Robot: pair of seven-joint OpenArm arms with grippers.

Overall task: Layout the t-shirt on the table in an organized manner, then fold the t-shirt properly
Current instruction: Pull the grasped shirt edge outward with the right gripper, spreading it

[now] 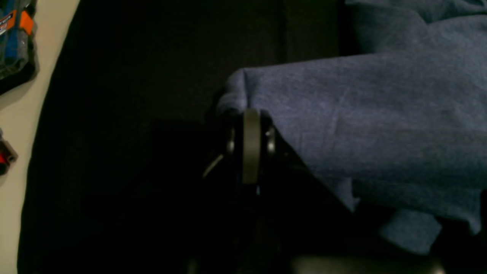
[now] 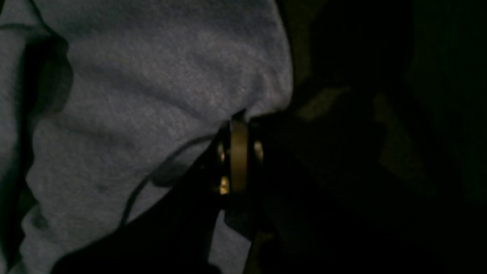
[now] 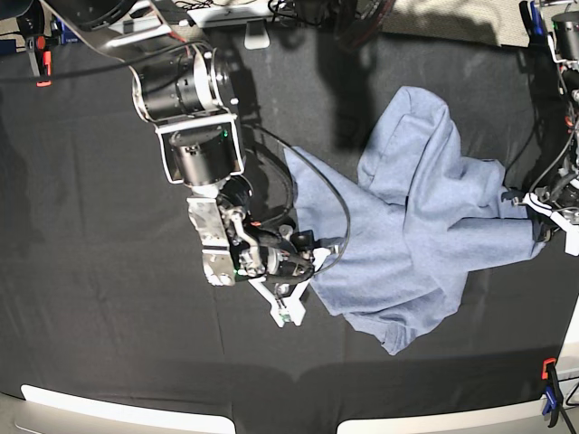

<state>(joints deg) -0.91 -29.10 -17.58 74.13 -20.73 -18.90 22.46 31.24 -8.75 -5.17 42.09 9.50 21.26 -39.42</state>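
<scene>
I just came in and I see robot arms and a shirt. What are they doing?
Two robot arms are working on a blue-grey t-shirt that lies crumpled on a black table. The right gripper is pinching one edge of the shirt, and the left gripper is pinching the opposite edge. The shirt is still bunched and wrinkly between them, not yet flat, so no folding has started.

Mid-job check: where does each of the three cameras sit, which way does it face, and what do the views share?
Left wrist: on the left arm, facing along the left gripper, shut on the t-shirt.
Right wrist: on the right arm, facing the right gripper, pinching the shirt's edge.
Base: overhead, looking down on the table, with both arms in view.
Shared: every view shows the t-shirt.
</scene>
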